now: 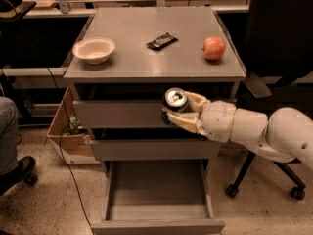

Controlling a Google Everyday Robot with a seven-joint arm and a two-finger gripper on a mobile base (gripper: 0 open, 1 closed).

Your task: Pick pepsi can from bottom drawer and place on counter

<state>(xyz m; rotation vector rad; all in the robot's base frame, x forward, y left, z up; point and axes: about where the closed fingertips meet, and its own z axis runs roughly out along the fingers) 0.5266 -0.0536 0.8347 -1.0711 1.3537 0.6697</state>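
Gripper (178,107) is out in front of the cabinet, level w/ the top drawer (117,114), fingers (196,101) clamped round the can (174,98), one on the far side, one on the near side. Can's in the air, silver top facing up. It sits just below the counter (146,65) edge and well above the open bottom drawer (156,192), which looks empty

What worries me from here:
- Can's under the counter lip. If the arm goes forward before it goes up, can or fingers prob hit that edge, and a knock like that could twist the can out of the grip
- It's held about upright. Set down tilted it lands on its rim, tips and rolls. The top is smooth, so it could go over the side
- Slick metal in a two-finger pinch. Any slip on the lift and it drops into the drawer or onto the floor
- Landing spot matters. Bar (162,41) is mid-counter, apple (214,48) on the right, bowl (94,49) on the left. Front strip is bare, so that's the safe bit. Reach too deep and the arm sweeps the apple, which is round and near the edge, so it'd roll off
- Bottom drawer sticks right out. If the base shuffles closer to reach, it may bump it
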